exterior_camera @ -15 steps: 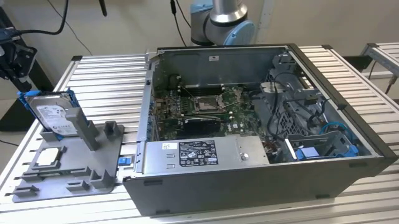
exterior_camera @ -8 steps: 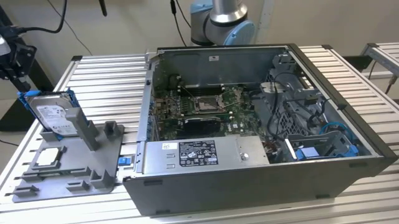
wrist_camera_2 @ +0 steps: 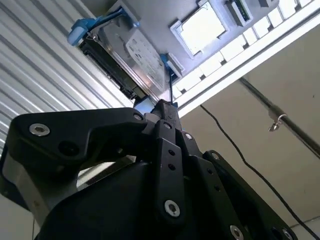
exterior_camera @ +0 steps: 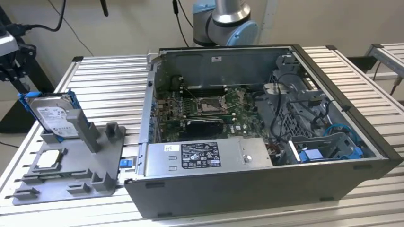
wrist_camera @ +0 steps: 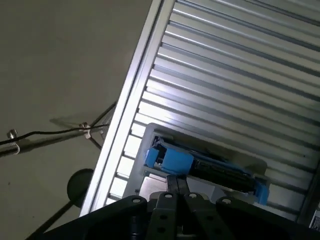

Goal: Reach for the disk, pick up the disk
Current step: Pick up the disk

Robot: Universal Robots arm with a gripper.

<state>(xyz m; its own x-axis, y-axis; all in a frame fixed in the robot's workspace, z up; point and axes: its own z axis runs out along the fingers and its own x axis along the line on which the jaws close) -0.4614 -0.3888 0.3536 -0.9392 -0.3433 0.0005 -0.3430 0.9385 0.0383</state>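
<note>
**On the grey rack: disk not gripped, jaws shut and empty**

At the exterior view's left, the disk (exterior_camera: pixel 54 116) stands on edge in a slot of the grey rack (exterior_camera: pixel 94 165). It's tilted, label side facing up and toward the exterior camera, blue bracket round its edges, leaning on a grey upright. Nothing's touching it there.

The rack sits on the slatted alu table (exterior_camera: pixel 107 80), just beside the open PC case (exterior_camera: pixel 252 189). A small square chip (exterior_camera: pixel 49 160) lies flat in its own pocket on the same rack, near the disk but apart from it. Arm base (exterior_camera: pixel 224 19) is behind the case.

In the second wrist view, the gripper (wrist_camera_2: pixel 167 106) points at the disk (wrist_camera_2: pixel 142 55). Label is visible and the chip (wrist_camera_2: pixel 202 25) is beyond it. In the first wrist view, the gripper (wrist_camera: pixel 177 179) lines up w/ the disk (wrist_camera: pixel 220 169) seen edge-on, blue tab closest to the tips.

Jaws: I read the fingers as pressed together, only a thin seam between them, nothing in them. Can't tell the gap btwn tips and disk from the wrist views.
</note>
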